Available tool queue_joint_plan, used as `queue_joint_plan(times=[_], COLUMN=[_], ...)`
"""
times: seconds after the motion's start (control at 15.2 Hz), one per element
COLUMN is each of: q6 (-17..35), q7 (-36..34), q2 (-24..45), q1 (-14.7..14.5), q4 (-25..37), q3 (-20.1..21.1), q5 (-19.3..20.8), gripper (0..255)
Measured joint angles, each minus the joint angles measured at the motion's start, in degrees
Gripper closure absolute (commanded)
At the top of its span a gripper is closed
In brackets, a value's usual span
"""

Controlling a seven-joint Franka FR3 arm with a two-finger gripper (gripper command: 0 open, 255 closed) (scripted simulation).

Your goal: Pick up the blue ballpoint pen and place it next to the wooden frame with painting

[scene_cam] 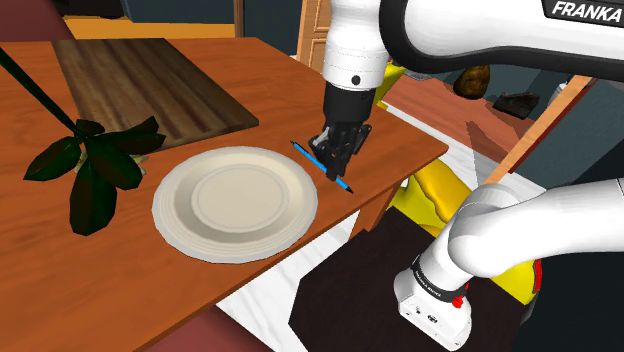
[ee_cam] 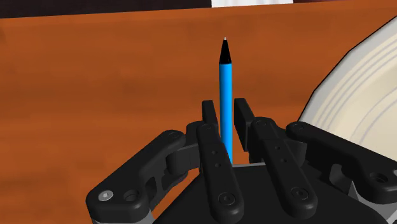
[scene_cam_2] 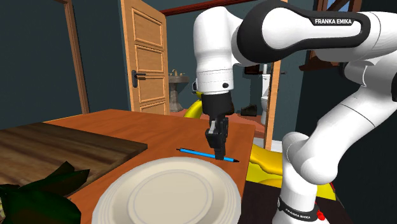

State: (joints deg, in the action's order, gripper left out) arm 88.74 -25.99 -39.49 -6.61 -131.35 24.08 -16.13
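Note:
A blue ballpoint pen (scene_cam: 303, 152) with a black tip lies on the orange-brown wooden table (scene_cam: 405, 143), between the white plate (scene_cam: 175, 215) and the table's edge. My black gripper (scene_cam: 333, 160) stands straight down over the pen's middle, fingers open around its barrel. From the hand camera the pen (ee_cam: 226, 76) runs out from between the two fingers (ee_cam: 208, 113). A flat dark wooden panel (scene_cam: 150, 85), the frame, lies at the table's far side, beyond the plate. The pen (scene_cam_2: 194, 153) and the gripper (scene_cam_2: 218, 151) are seen from in front in the second exterior view.
A dark green leafy plant (scene_cam: 95, 165) stands at the shoulder view's left, beside the plate. The table's edge runs just past the pen, with a yellow object (scene_cam: 440, 195) and dark rug below. A wooden door (scene_cam_2: 147, 60) stands behind the table.

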Motion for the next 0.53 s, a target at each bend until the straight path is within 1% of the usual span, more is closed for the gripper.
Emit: queue_joint_plan(times=[0.53], q6=[-0.3], q7=[0.0], q2=[0.1], q1=[0.0], q4=[0.4], q3=[-0.1], q5=[0.1], gripper=[255])
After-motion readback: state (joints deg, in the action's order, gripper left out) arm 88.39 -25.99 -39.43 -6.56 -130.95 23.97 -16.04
